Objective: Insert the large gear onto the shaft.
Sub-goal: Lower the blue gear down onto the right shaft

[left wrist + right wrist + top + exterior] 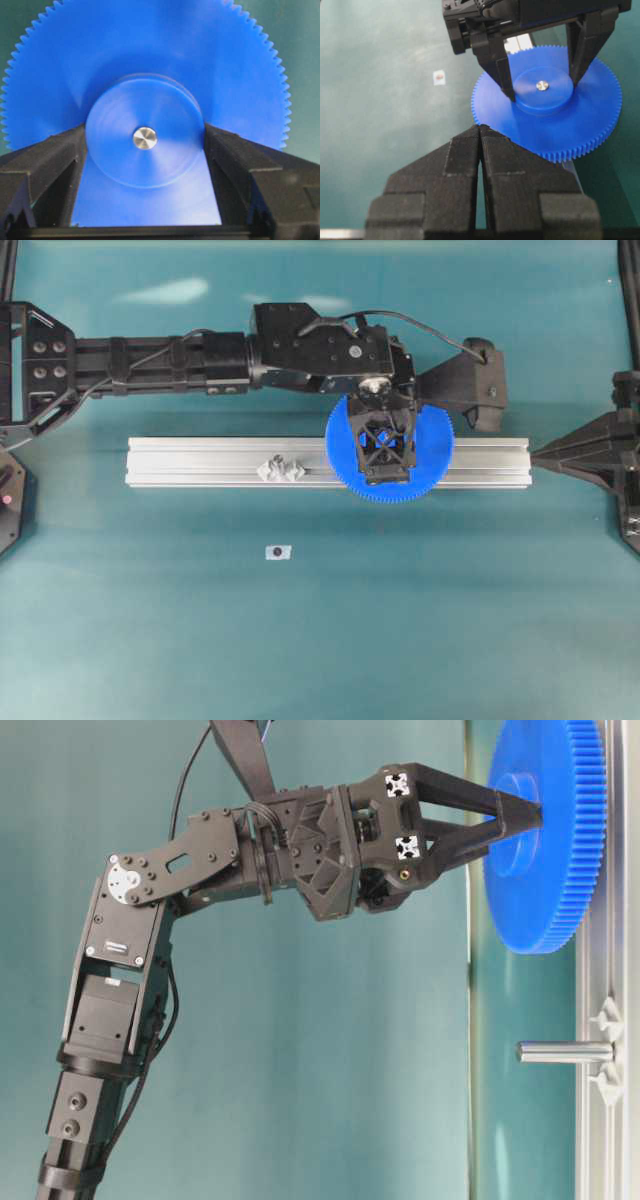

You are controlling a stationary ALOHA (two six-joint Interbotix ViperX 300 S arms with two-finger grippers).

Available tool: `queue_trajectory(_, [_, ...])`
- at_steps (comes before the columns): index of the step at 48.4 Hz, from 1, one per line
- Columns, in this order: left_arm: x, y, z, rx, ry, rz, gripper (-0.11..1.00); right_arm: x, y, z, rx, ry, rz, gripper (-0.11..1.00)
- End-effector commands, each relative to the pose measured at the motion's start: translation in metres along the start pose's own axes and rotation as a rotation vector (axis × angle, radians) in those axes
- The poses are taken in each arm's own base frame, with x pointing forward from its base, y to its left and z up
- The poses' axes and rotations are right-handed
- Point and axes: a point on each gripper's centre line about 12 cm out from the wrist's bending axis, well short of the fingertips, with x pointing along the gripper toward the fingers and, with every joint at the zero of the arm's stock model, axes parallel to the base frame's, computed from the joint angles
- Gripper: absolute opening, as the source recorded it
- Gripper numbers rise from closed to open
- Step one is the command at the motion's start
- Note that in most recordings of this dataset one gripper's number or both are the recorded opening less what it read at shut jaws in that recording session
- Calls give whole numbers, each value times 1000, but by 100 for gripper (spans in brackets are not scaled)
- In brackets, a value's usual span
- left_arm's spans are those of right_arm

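Note:
The large gear (pixel 440 472), a flat blue toothed disc, lies over the aluminium rail (pixel 200 460). My left gripper (pixel 385 447) comes down on it from above, its two black fingers (pixel 65 150) pressed against opposite sides of the raised hub (pixel 145 165). A round silvery end of the shaft (pixel 145 138) shows in the gear's centre hole (pixel 542 85). The table-level view has the gear (pixel 550 870) close against the rail. My right gripper (pixel 480 127) hovers shut and empty just off the gear's rim, at the rail's right end (pixel 535 453).
A second silvery peg (pixel 565 1051) with two shiny mounts stands on the rail left of the gear (pixel 280 468). A small white marker (pixel 278 552) lies on the teal table in front of the rail. The left arm (pixel 150 360) stretches across the back.

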Motion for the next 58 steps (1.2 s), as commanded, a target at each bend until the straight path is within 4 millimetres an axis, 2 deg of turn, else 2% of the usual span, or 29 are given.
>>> queue_trajectory(1, [-24,1,5,2,-45,8,77,1,1,5,10,-12,1,5])
queue_trajectory(58, [-39,-2,9,9,-40,7,77,1,1,5,11,-14,3,5])
